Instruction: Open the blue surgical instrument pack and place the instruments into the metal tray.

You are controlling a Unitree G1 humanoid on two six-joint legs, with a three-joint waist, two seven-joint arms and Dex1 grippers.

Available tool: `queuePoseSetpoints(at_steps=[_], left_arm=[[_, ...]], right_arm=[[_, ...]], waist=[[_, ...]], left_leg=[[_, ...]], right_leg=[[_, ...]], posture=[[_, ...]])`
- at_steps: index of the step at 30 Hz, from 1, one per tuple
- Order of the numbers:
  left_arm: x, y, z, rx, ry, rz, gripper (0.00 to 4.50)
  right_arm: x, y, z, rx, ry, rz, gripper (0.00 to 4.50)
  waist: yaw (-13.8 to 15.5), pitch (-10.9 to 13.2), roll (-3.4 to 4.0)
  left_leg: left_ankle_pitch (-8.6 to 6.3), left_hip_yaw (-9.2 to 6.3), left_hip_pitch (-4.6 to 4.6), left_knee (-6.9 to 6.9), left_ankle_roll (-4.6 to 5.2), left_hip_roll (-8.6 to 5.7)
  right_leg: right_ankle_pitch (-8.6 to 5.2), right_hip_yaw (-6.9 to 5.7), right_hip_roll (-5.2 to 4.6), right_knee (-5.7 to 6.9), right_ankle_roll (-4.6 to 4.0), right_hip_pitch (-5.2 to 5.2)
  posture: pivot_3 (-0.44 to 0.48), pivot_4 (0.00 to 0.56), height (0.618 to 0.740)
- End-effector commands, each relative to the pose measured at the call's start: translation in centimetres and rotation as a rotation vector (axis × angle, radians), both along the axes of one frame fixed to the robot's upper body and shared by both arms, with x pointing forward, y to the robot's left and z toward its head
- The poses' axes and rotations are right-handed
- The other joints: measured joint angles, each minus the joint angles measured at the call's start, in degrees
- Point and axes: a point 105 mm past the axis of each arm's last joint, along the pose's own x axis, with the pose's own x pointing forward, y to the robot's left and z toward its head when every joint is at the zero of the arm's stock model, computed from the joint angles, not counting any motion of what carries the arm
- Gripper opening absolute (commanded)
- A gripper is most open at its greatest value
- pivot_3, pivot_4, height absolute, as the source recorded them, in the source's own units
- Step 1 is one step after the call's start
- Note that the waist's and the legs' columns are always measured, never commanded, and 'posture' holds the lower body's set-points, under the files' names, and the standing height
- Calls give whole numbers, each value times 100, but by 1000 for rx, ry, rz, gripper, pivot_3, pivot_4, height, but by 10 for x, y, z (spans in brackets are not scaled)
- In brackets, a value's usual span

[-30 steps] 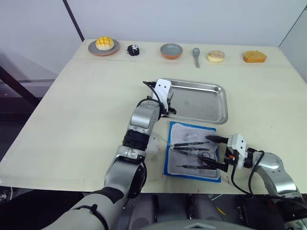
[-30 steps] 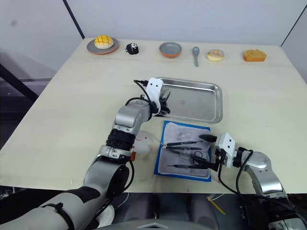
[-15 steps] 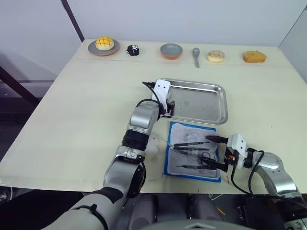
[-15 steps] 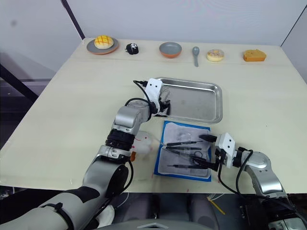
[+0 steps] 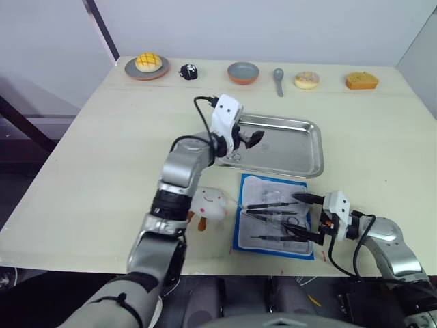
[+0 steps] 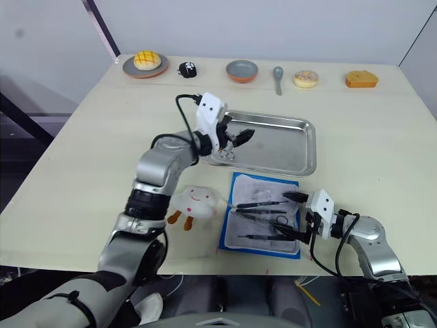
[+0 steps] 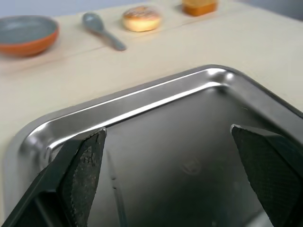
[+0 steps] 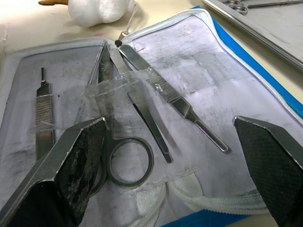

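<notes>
Pale surface: our left gripper, open and empty, just lifted off the tray; one instrument delivered. Right gripper open over pack, 5 o'clock.

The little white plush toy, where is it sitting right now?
In the left eye view the white plush toy lies on the table just left of the open blue surgical instrument pack, nearer the robot than the metal tray.
</notes>
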Motion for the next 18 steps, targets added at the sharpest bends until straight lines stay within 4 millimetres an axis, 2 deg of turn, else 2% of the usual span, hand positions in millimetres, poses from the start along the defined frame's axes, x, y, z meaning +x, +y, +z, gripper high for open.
queuePoseSetpoints(at_steps=[1, 7, 10, 14, 18], left_arm=[[-23, -1, 16, 26, -95, -221, 4466], [-63, 25, 16, 99, -82, -560, 4466], [-82, 46, 15, 166, -34, -719, 4466], [-95, 70, 18, 268, -30, -845, 4466], [-104, 85, 20, 368, -48, -904, 4466]], right_arm=[[-8, -5, -26, -49, 103, -23, 4500], [-8, -5, -25, -46, 102, -23, 4500], [-8, -5, -26, -45, 102, -23, 4500], [-8, -5, -26, -45, 102, -24, 4500], [-8, -7, -26, -47, 104, -25, 4500]], waist=[[5, 0, 0], [-3, 0, 2], [-3, 0, 1], [10, -1, 2], [4, 0, 2]], left_leg=[[0, 0, 0, 0, 0, 0], [-1, 5, 0, 0, 1, 1], [-1, 7, 0, 1, 2, 1], [-2, 7, 0, 0, 4, 1], [-15, 1, -1, 1, 26, 3]], right_leg=[[0, -1, 0, 0, 0, 0], [0, -1, 2, -2, 0, 0], [-1, -5, 2, -1, -1, 1], [-2, -6, 5, -2, -2, 1], [-2, -3, 4, -3, -2, 0]], posture=[[0, 150, 732], [0, 150, 732], [0, 150, 732], [0, 150, 732], [0, 150, 732]])
